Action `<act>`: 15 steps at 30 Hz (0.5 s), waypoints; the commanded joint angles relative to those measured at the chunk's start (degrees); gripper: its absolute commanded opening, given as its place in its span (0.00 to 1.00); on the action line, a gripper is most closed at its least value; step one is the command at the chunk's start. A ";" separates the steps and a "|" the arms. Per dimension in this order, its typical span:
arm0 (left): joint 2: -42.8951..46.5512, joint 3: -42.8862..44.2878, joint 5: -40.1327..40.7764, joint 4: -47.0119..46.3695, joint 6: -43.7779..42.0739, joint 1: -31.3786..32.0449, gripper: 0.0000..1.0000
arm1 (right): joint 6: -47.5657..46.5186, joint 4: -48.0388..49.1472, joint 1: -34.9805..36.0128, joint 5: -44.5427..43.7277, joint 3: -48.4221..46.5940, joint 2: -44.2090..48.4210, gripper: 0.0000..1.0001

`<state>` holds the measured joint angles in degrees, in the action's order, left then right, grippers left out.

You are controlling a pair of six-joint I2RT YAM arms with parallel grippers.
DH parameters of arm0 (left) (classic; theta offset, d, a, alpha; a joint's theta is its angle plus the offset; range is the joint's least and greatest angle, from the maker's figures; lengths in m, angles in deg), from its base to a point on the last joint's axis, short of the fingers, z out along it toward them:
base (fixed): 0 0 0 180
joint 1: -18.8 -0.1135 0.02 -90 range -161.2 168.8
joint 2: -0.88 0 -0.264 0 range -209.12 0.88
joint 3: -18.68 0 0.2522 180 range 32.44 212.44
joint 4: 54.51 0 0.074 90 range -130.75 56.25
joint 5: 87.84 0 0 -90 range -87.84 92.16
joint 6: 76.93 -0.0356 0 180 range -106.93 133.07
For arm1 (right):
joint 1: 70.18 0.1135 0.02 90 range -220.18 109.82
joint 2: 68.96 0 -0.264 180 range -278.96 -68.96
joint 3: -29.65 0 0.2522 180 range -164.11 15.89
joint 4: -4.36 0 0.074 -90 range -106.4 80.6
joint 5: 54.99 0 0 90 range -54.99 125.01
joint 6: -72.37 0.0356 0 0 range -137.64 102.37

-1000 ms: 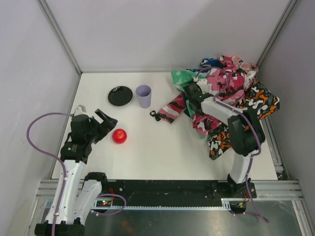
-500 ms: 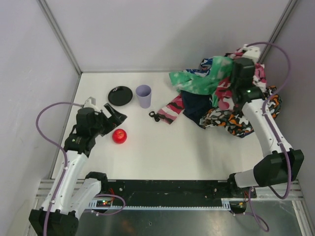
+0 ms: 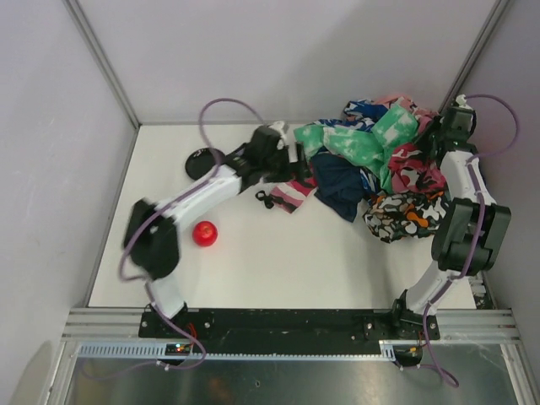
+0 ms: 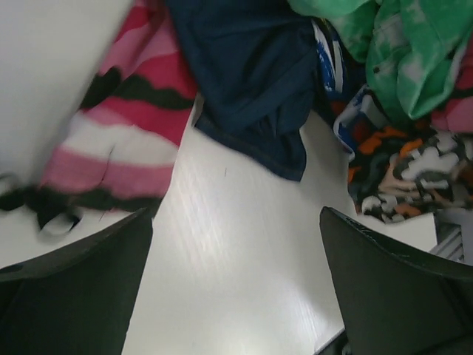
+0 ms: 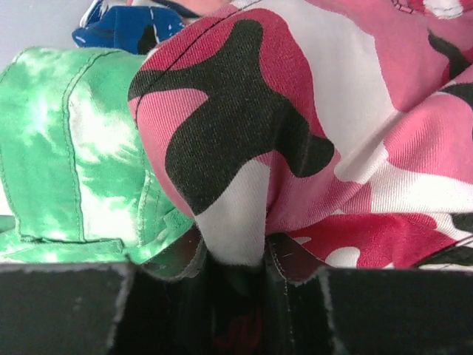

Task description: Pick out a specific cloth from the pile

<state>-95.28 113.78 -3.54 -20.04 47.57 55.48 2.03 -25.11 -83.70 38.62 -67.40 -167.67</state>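
Observation:
The dark blue cloth (image 3: 336,186) lies at the left foot of the pile (image 3: 396,160), partly under the green-white tie-dye garment (image 3: 359,142). In the left wrist view the cloth (image 4: 251,66) shows a plain dark hem. My left gripper (image 3: 295,160) is open and empty, just left of it, over the pink striped cloth (image 4: 126,126) and bare table (image 4: 236,214). My right gripper (image 3: 440,139) is at the pile's far right. In the right wrist view my right gripper (image 5: 233,274) is shut on a fold of the pink camouflage cloth (image 5: 295,111).
A red apple (image 3: 204,233) lies at the left. A black plate (image 3: 201,162) is partly hidden under my left arm. A small black object (image 3: 266,199) lies near the striped cloth. Orange-black-white camouflage cloth (image 3: 401,211) sits at the pile's near side. Walls close in behind and right.
My left arm swung from beside the apple across to the pile's left edge. My right arm lifted pink camouflage cloth to the far right, uncovering the dark blue cloth.

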 commanded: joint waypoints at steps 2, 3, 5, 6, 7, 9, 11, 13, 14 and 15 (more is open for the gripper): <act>-21.31 18.59 -4.19 -0.51 -1.87 2.75 1.00 | 4.24 -0.23 -1.26 9.63 -2.06 -3.58 0.00; -24.98 22.50 -4.26 -0.46 -1.79 3.51 1.00 | 4.51 -0.44 -1.47 9.90 -2.01 -3.94 0.00; -32.43 29.94 -2.79 -0.22 -1.85 4.92 1.00 | 4.95 -1.03 -1.88 10.18 -1.80 -4.38 0.00; -35.77 33.45 -1.76 -0.01 -1.56 5.52 1.00 | 5.08 -1.19 -1.96 10.31 -1.71 -4.42 0.00; -39.02 36.96 -1.42 0.23 -0.81 5.90 1.00 | 5.15 -1.22 -2.00 10.55 -1.53 -4.53 0.00; -44.47 42.65 -2.48 0.41 1.67 6.35 1.00 | 5.09 -1.43 -1.96 11.51 -1.29 -4.81 0.00; -49.21 47.77 -2.88 0.46 3.24 6.99 0.99 | 5.16 -1.89 -1.95 11.83 -1.01 -5.17 0.00; -52.38 50.89 -3.26 0.56 4.49 7.59 1.00 | 5.20 -1.99 -1.95 12.33 -0.67 -5.37 0.00; -53.34 51.79 -3.84 0.51 5.12 7.91 1.00 | 5.21 -1.84 -1.95 12.53 -0.40 -5.49 0.00; -54.09 52.46 -4.21 0.54 5.52 8.24 1.00 | 5.17 -1.77 -1.95 12.59 -0.17 -5.55 0.00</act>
<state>-146.25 160.99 -5.68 -19.62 49.63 62.57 6.38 -23.58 -86.02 47.54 -67.88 -171.19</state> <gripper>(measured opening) 0.995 0.243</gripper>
